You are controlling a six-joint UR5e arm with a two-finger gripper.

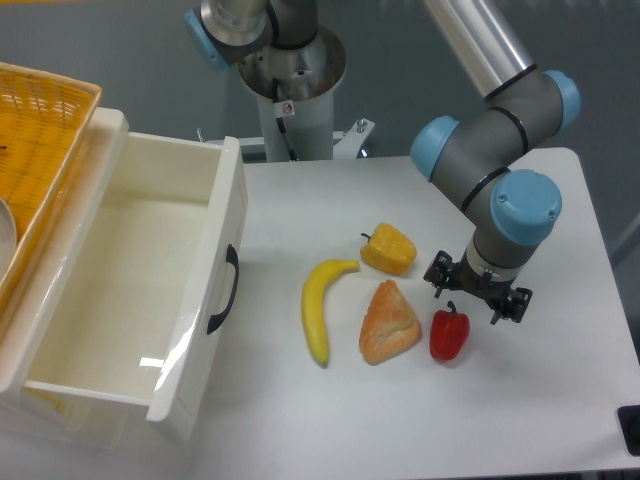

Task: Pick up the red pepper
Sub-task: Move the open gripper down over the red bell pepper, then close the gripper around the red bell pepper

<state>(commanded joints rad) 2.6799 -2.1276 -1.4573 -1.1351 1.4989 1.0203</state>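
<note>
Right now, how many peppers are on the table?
2: the red pepper under the gripper, right of the bread; the yellow pepper behind the bread. None looks hidden.

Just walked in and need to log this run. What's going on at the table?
A single robot arm has its gripper just above the red pepper, jaws open, nothing held. The pepper lies on the white table beside a wedge of bread, with a yellow pepper and a banana nearby. A white drawer stands open at the left. The pepper has not been picked up yet.
</note>
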